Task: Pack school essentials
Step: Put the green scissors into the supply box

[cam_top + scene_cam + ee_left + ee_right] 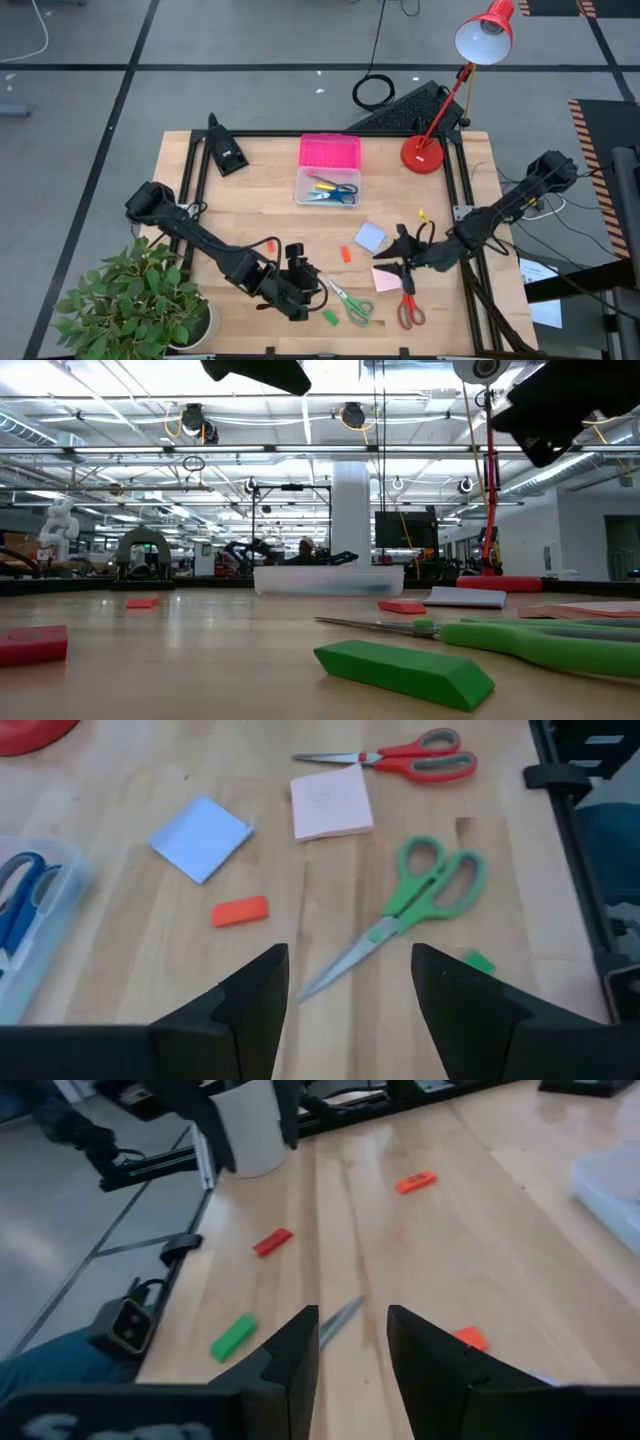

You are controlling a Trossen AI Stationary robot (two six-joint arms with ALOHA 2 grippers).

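Left claw, jaws wide, hangs beside the green scissors, blades pointing toward it; right claw narrowly parted.

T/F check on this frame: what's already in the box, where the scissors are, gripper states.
1. The clear box already holds blue-handled scissors. True.
2. The green scissors lie inside the box. False: they lie on the table near the left gripper.
3. The red scissors lie on the table near its front edge, by the pink notepad. True.
4. The left gripper is shut on the green scissors. False: it is open and holds nothing; the scissors lie ahead of it in the left wrist view.
5. The right gripper holds the blue notepad. False: it is open and empty; the notepad lies flat on the table.
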